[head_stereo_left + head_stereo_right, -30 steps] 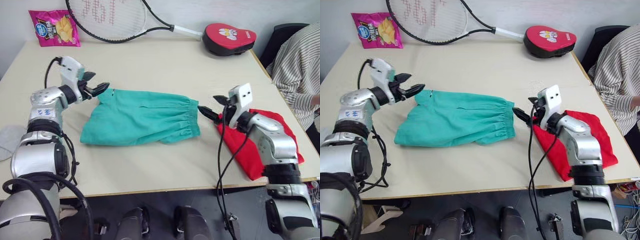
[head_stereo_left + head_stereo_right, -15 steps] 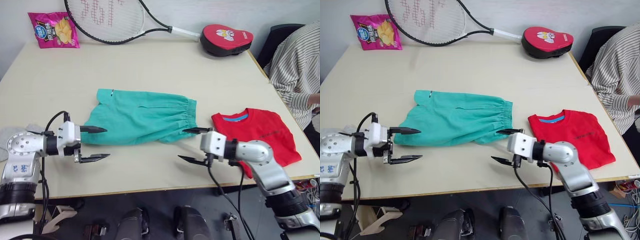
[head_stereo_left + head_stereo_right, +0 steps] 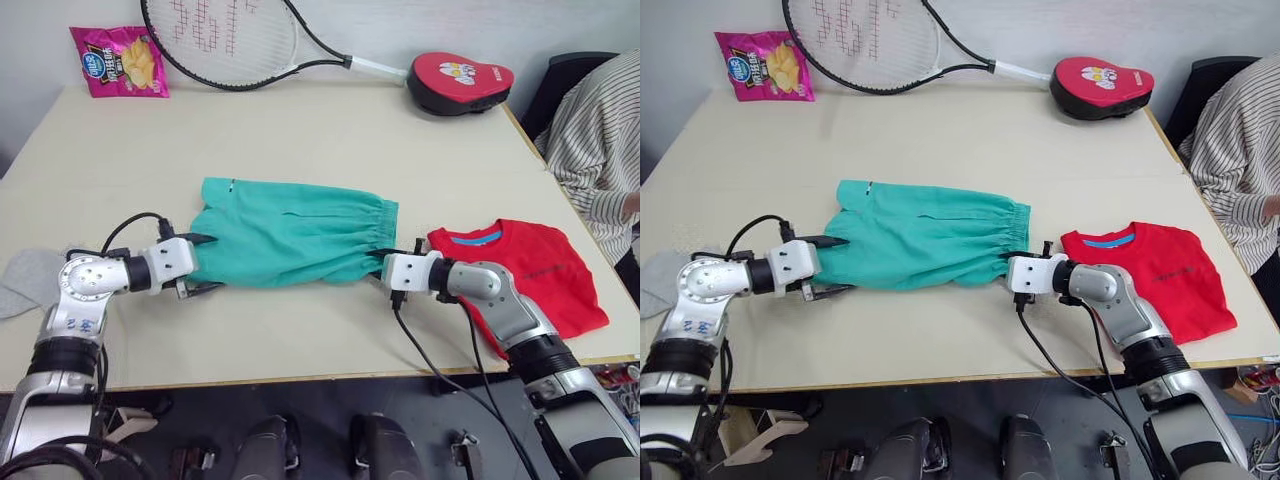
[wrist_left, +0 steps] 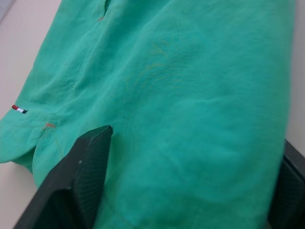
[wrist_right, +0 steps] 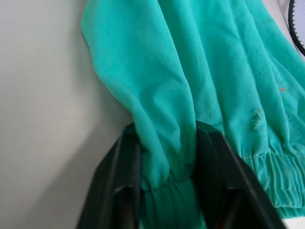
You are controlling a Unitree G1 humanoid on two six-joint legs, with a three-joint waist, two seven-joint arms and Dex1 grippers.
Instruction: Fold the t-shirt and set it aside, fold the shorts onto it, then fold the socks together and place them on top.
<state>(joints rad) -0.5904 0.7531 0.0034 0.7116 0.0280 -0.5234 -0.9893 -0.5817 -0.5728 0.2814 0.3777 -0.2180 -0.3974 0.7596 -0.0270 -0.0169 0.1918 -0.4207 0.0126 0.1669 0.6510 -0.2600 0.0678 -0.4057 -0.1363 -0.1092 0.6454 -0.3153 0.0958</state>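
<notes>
The teal green shorts (image 3: 290, 240) lie flat mid-table, waistband to the right. My left gripper (image 3: 214, 262) is at their near left corner, open, one finger above and one below the hem; the left wrist view shows its fingers (image 4: 83, 176) wide apart with the fabric between them. At the near end of the waistband, my right gripper (image 5: 167, 191) is shut on a fold of the shorts. The red t-shirt (image 3: 525, 270) lies folded at the right, beside my right arm. The grey socks (image 3: 25, 282) lie at the table's left edge.
A tennis racket (image 3: 230, 40), a pink snack bag (image 3: 118, 60) and a red case (image 3: 460, 80) sit along the far edge. A person in a striped shirt (image 3: 600, 140) sits at the right, by a black chair (image 3: 560, 75).
Both grippers dropped from the shorts' far corners to the near edge and moved in on it. The right one closed on the waistband; the left now straddles the left hem.
</notes>
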